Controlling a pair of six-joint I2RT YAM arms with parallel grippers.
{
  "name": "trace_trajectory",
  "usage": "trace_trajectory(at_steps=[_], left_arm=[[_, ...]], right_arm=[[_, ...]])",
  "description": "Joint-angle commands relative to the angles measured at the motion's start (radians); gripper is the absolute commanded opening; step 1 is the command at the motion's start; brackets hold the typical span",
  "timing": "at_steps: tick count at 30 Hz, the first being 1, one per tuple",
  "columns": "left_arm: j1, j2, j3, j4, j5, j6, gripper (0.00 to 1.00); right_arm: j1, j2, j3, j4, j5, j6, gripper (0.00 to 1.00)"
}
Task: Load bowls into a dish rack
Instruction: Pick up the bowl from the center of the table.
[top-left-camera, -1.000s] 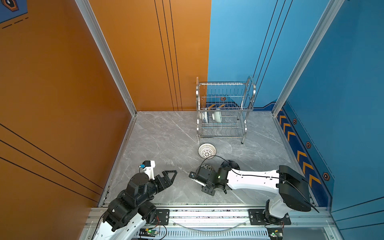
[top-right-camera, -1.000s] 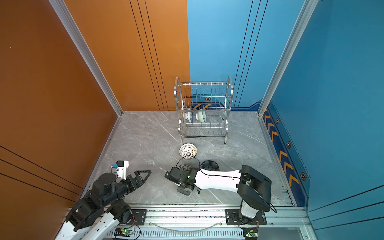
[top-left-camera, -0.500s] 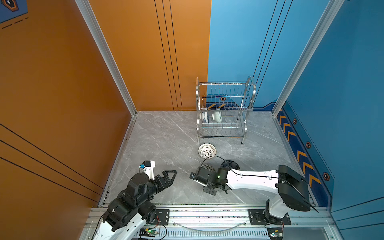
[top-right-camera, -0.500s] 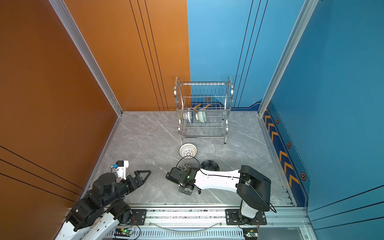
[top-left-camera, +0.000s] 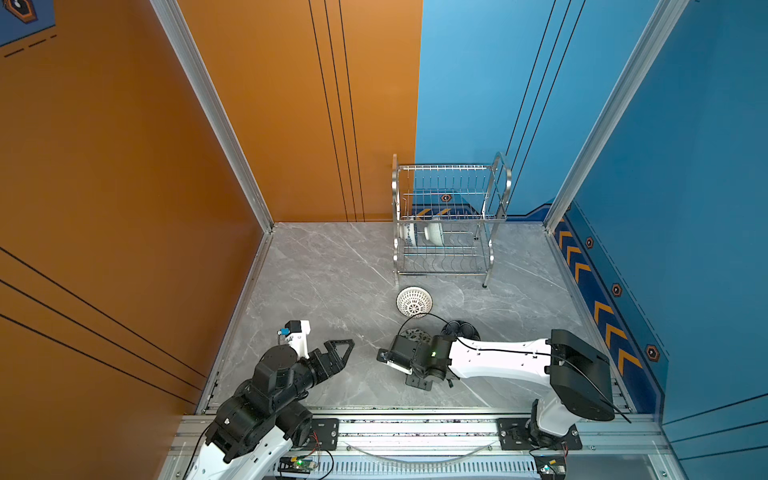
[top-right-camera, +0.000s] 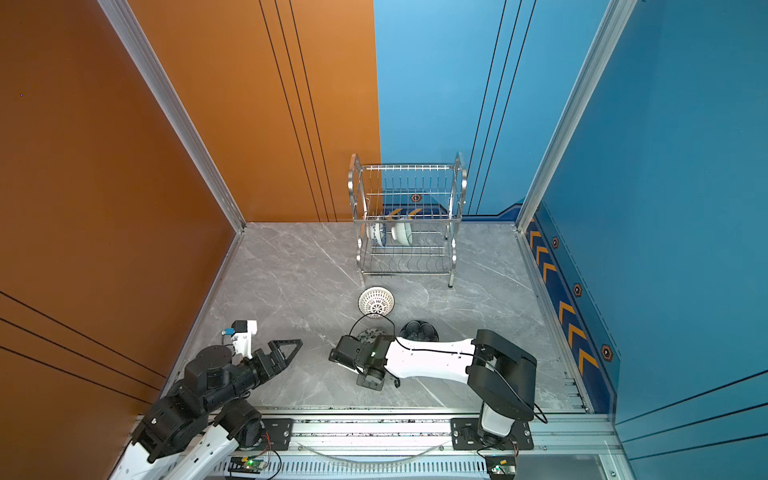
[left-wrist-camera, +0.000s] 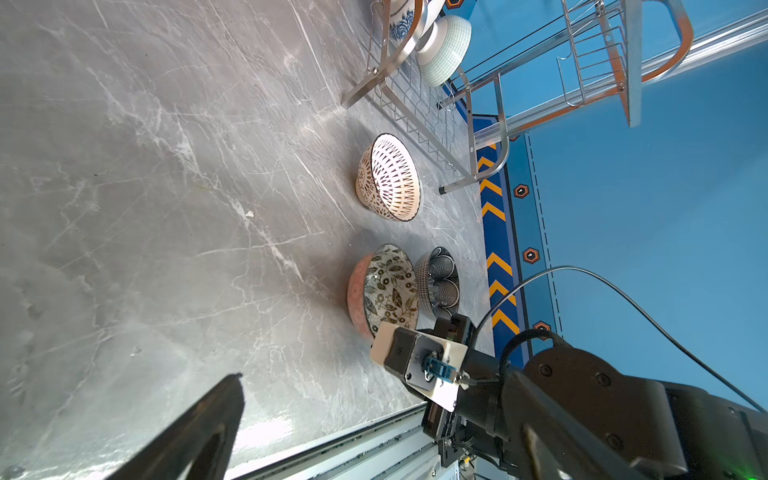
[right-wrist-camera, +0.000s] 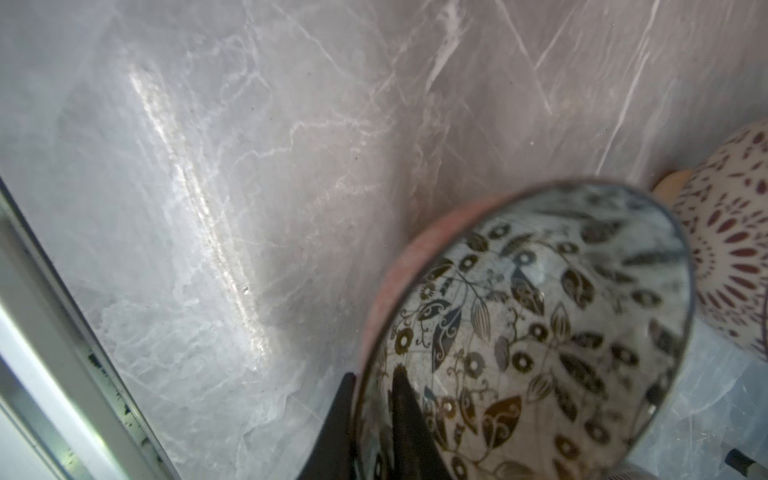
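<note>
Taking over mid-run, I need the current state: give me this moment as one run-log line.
right gripper: shut on leaf-patterned bowl rim | left gripper: open, empty | dish rack: blue-floral bowl, mint green bowl | table: lattice bowl, navy bowl

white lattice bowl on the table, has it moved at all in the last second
No. The white lattice bowl sits in the same spot, just in front of the dish rack, with the same gap to the rack's front rail as a second ago.
</note>
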Motion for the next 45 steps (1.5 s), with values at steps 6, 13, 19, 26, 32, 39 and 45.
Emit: trace_trajectory(at_steps=[6,13,19,26,32,39,45], left_arm=[[0.019,0.009,-0.004,0.025,-0.033,0.010,0.98],[0.021,0.015,0.011,0.036,-0.065,0.030,0.98],[0.022,0.049,-0.063,0.236,0.010,0.005,0.98],[0.005,0.232,-0.083,0.470,0.111,-0.015,0.98],[-0.067,0.432,-0.058,0.621,0.172,-0.025,0.98],[-0.144,0.633,-0.069,0.855,0.257,-0.083,0.98],[-0.169,0.692,-0.057,0.872,0.239,-0.080,0.98]], right_arm=[[-0.005,-0.020,0.011,-0.002,-0.059,-0.042,0.00],[-0.039,-0.129,-0.031,0.091,-0.143,-0.039,0.00],[-0.110,-0.323,-0.162,0.321,-0.280,0.025,0.00],[-0.132,-0.476,-0.282,0.488,-0.324,0.030,0.00],[-0.160,-0.501,-0.270,0.443,-0.382,0.006,0.00],[-0.200,-0.524,-0.287,0.486,-0.451,0.035,0.00],[-0.203,-0.524,-0.279,0.457,-0.471,0.037,0.00]])
